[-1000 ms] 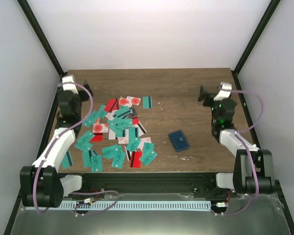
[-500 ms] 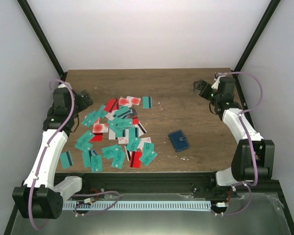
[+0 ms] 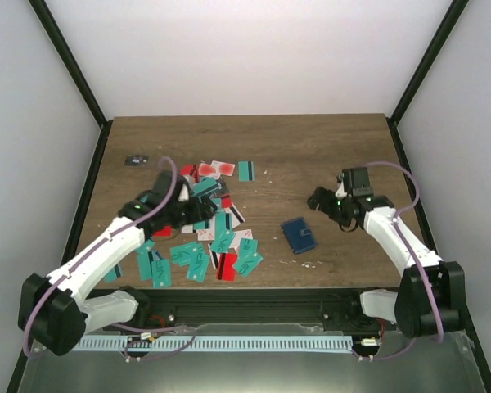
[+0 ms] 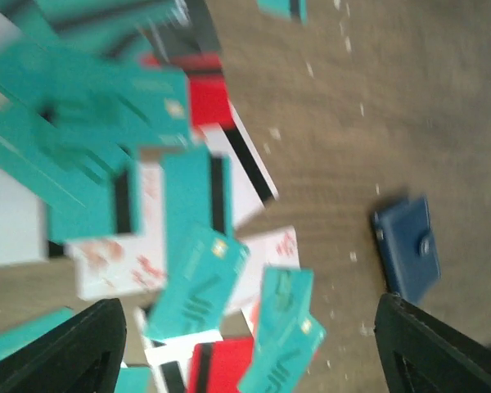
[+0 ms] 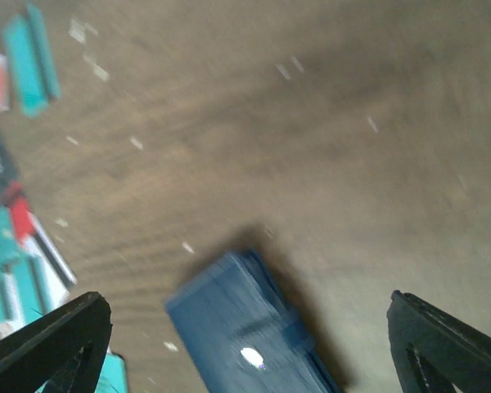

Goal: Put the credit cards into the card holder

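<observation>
My left gripper hangs with fingers spread wide, holding nothing, over scattered thin teal, red and white plastic credit cards. My right gripper is spread and empty too. The small navy-blue folding card holder lies beneath it on the brown wooden table.

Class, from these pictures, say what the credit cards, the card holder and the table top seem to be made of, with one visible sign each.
Credit cards: probably smooth plastic; thin, flat, evenly printed, some with a black stripe.
Card holder: matte navy, leather or imitation, perhaps fabric; folded, with a pale stud.
Table top: wood or wood-look laminate; brown grain streaks, matte.
</observation>
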